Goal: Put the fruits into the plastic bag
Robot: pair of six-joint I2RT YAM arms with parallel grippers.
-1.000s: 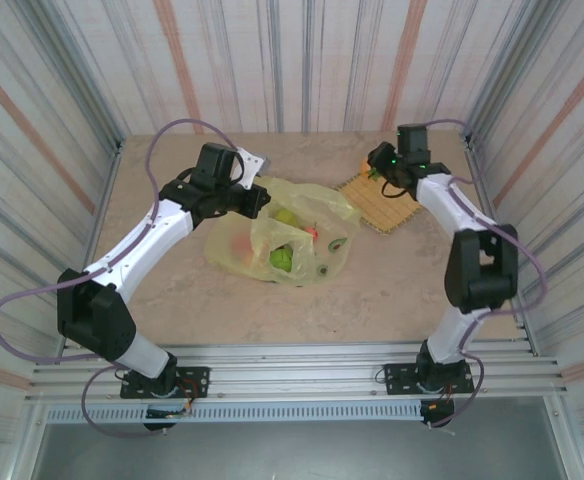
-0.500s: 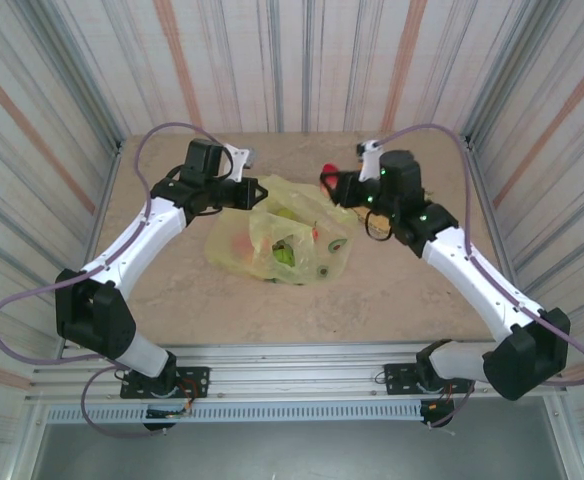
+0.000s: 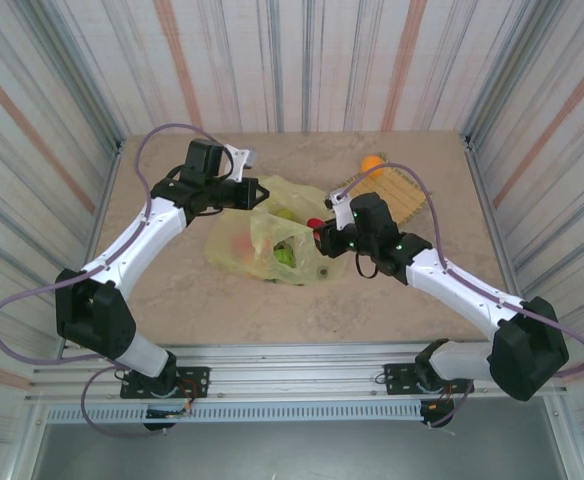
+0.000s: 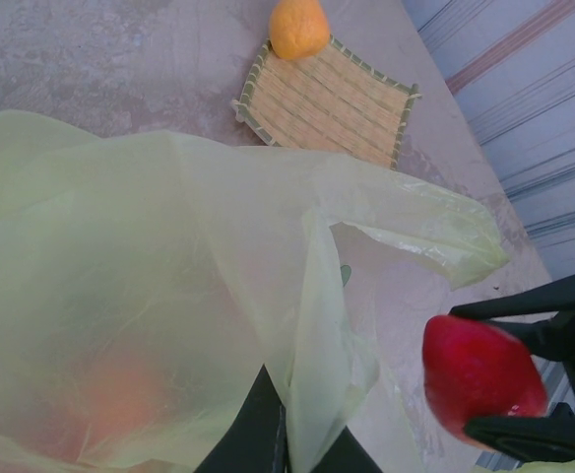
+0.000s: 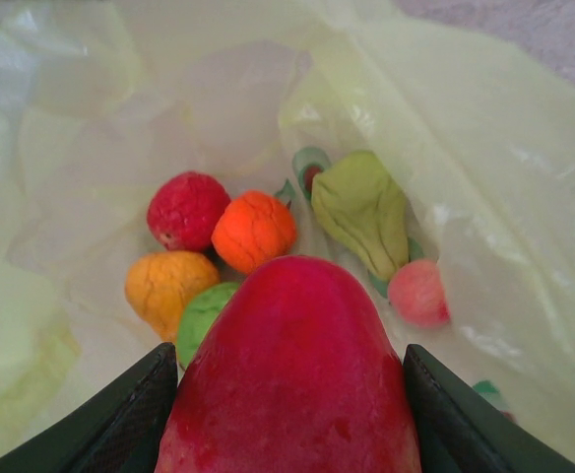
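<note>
**A:** Where's the plastic bag [image 3: 240, 243]?

**B:** In the centre of the overhead view, crumpled on the desk [image 3: 222, 310]. The left tool [image 4: 286, 434] is pinched tight on a fold of its rim, at the bottom of the left wrist view.

**A:** And the right tool [image 3: 319, 237]?

**B:** It's clamped on a red fruit [image 5: 292, 365], one finger on each side. Overhead, it sits at the bag's right edge. In the right wrist view the fruit hangs over the open mouth.

**A:** Anything in the bag already?

**B:** Yes, seen past the red one: a small red fruit [image 5: 187, 209] touching an orange one [image 5: 254, 230]. There's a yellow-orange one [image 5: 169, 286] at the left, with a green one [image 5: 204, 315] just beside it. At the right are a pale green pear shape [image 5: 361, 212] and a pinkish one [image 5: 417, 292].

**A:** Any fruit outside the bag?

**B:** One orange fruit [image 3: 373, 165], upper right of the overhead view. It sits at the far corner of the woven mat [image 3: 387, 195], well apart from the bag.
</note>
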